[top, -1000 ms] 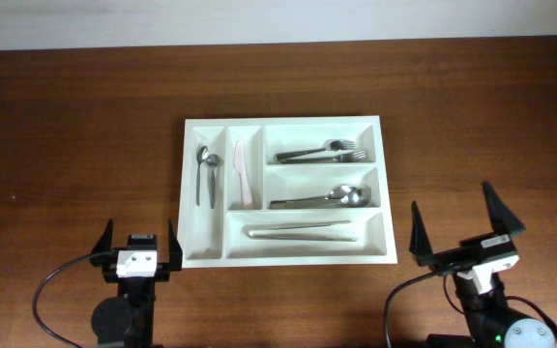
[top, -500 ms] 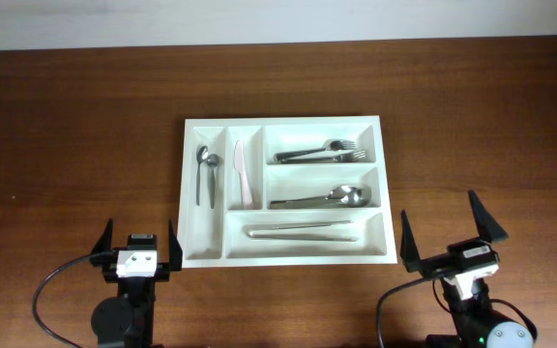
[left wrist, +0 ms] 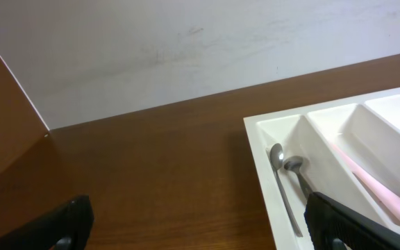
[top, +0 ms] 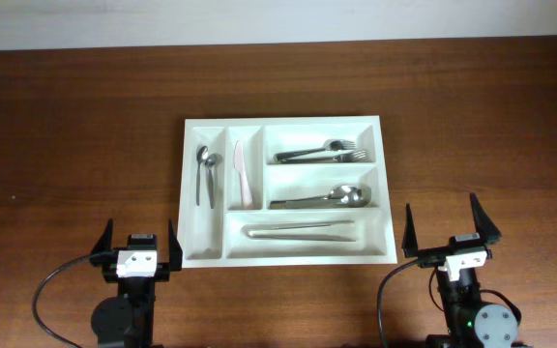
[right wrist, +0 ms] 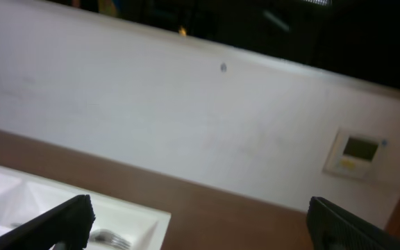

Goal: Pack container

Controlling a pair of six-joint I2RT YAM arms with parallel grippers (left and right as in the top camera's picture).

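Since the container [top: 288,123] seems packed, the left gripper [top: 140,232] at 7 o'clock and right gripper [top: 441,217] at 5 hold empty fingers apart.

Dark wooden table [top: 85,116], white wall [left wrist: 186,42] behind it, small wall panel [right wrist: 357,151] with display

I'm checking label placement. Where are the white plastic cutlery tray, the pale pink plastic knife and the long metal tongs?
white plastic cutlery tray [top: 283,122], overhead view, on its far rim.
pale pink plastic knife [top: 243,176], overhead view, midway along its length.
long metal tongs [top: 298,231], overhead view, midway along its arms.
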